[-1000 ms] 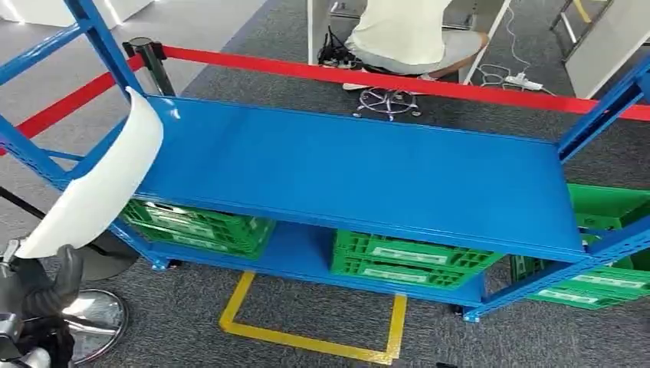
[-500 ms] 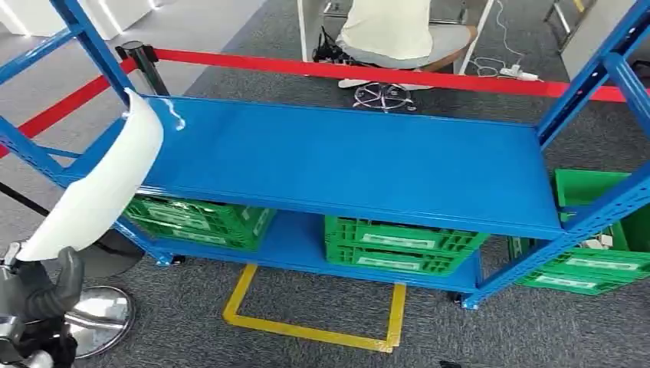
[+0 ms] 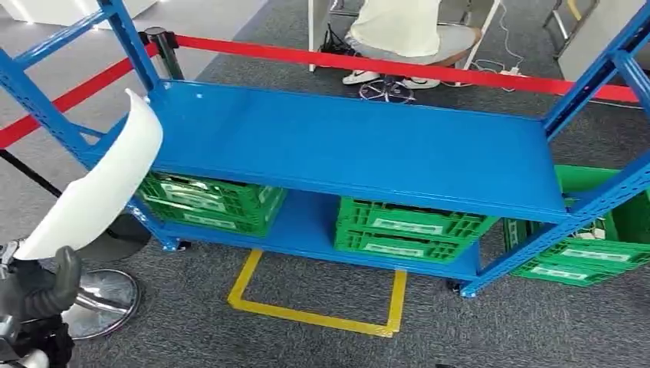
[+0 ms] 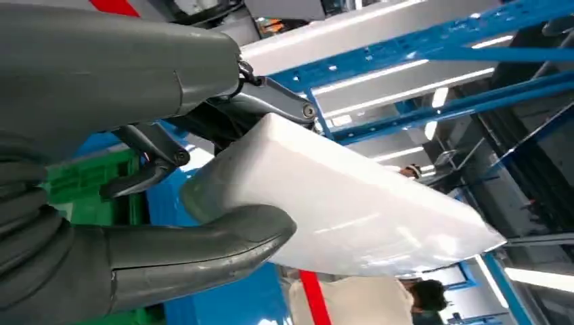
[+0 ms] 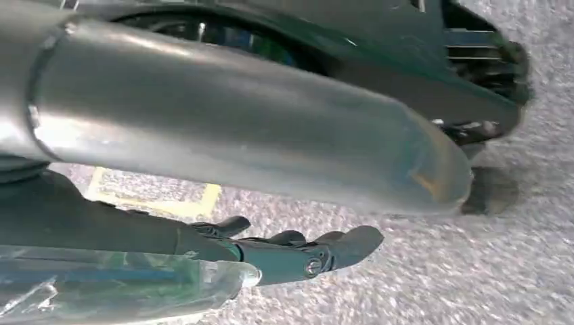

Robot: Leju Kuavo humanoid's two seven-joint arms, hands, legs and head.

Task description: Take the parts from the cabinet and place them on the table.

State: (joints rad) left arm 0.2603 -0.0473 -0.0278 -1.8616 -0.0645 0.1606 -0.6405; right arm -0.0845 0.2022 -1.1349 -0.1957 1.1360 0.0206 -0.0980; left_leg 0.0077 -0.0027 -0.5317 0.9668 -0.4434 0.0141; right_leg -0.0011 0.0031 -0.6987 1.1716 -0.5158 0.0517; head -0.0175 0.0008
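Note:
A long, curved white part (image 3: 100, 184) rises from my left hand (image 3: 38, 295) at the lower left of the head view, its tip reaching the left end of the blue rack's bare middle shelf (image 3: 360, 146). In the left wrist view the thumb and fingers (image 4: 169, 257) clasp the lower end of that white part (image 4: 352, 203). My right hand (image 5: 291, 254) hangs over grey carpet with its fingers stretched out straight. A clear glossy strip (image 5: 101, 284) lies along them at the picture's edge; I cannot tell what it is.
Green crates (image 3: 211, 201) (image 3: 410, 228) sit on the rack's bottom shelf, more green crates (image 3: 590, 253) to its right. Red barrier tape (image 3: 398, 67) runs behind the rack, with a seated person (image 3: 398, 27) beyond. Yellow floor tape (image 3: 314, 314) and a round metal base (image 3: 100, 303) lie in front.
The whole view has shifted a little, so the rack now sits slightly higher. The white part stays in my left hand at the same spot.

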